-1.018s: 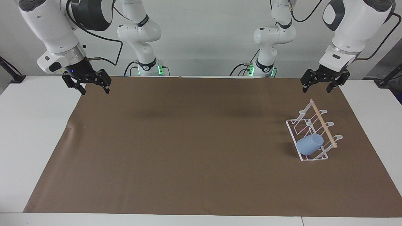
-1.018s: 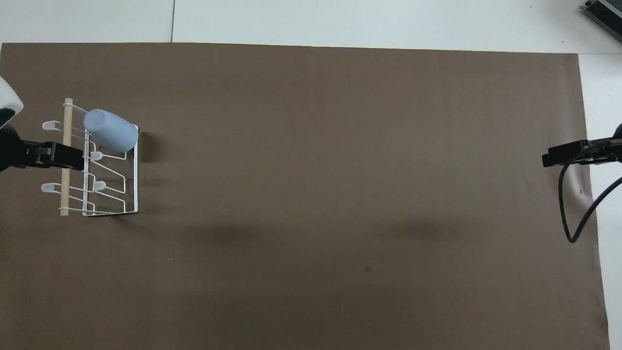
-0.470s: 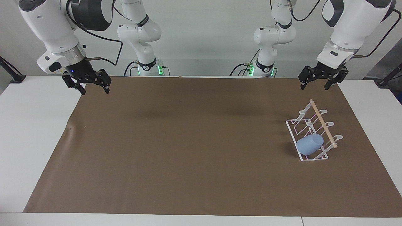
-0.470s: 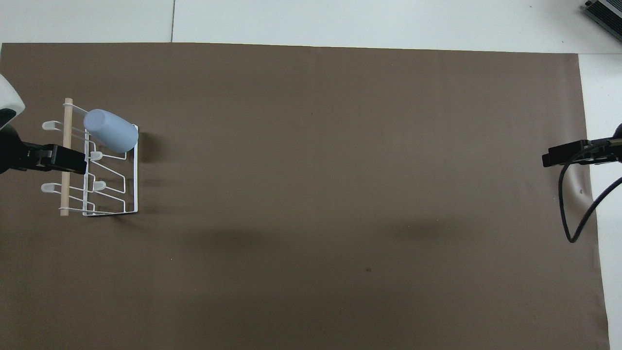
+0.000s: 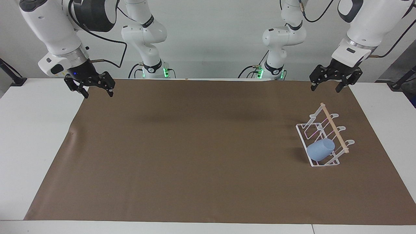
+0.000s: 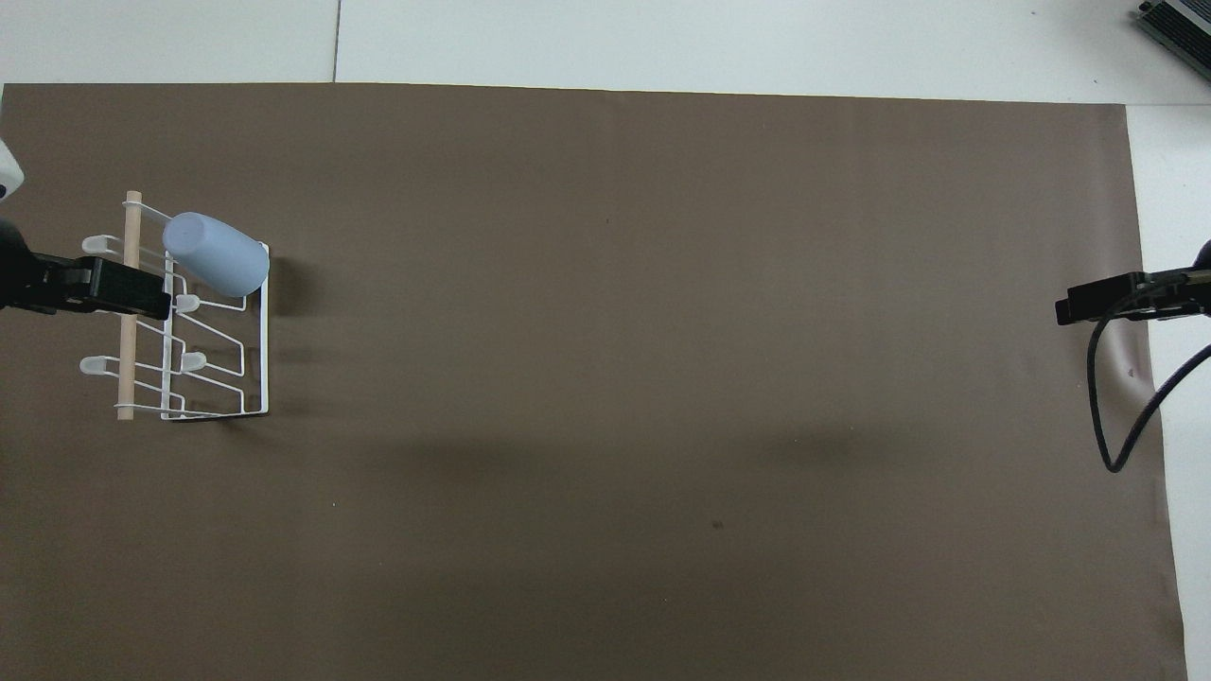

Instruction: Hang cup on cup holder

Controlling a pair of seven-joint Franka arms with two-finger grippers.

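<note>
Cup (image 5: 320, 149) sits tilted on a prong of the white wire cup holder (image 5: 304, 136), closed base pointing toward the wooden dowel (image 5: 334, 127) that runs along the rack's top. It occupies the prong at the rack's end farther from the robots. Rack stands on the brown mat (image 5: 201, 149) toward the left arm's end of the surface (image 5: 35, 136).

Visibility: in the overhead view the left gripper (image 6: 104, 288) is cut off at the frame edge and overlaps the dowel and one prong; the facing view shows it raised, clear of the rack. The cup's mouth is turned from both cameras, so the prong inside it cannot be seen. Only the tip of the right gripper (image 6: 1097, 301) enters the overhead view.

Left gripper (image 5: 329, 85) hangs over the mat's corner near the robots, jaws spread, empty. Right gripper (image 5: 96, 92) waits over the mat's other near corner, jaws also apart, empty.

Change from half a second earlier: left gripper has shifted slightly; cup, rack and right gripper unchanged.
</note>
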